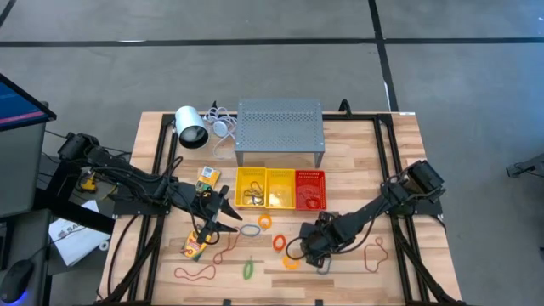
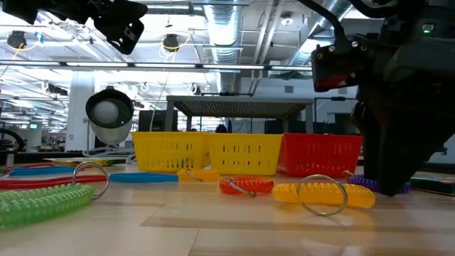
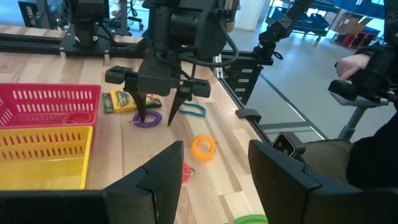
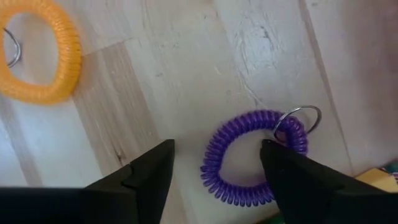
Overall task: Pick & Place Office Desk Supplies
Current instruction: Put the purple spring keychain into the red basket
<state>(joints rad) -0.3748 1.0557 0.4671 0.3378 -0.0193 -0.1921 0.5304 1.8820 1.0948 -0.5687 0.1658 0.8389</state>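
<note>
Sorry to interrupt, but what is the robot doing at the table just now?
It is sorting desk supplies. The right gripper is down over a purple coil ring on the wood, fingers open either side of it, not yet gripping. An orange coil ring lies nearby. The left gripper hovers open near the yellow bins, holding nothing.

Purple coil [image 4: 255, 158] partly behind pincer finger [image 4: 298, 174]

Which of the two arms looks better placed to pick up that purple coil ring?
The right one. The right gripper hangs right over the purple coil ring, open fingers either side of it. The left gripper is open too, but over by a crayon box.
</note>
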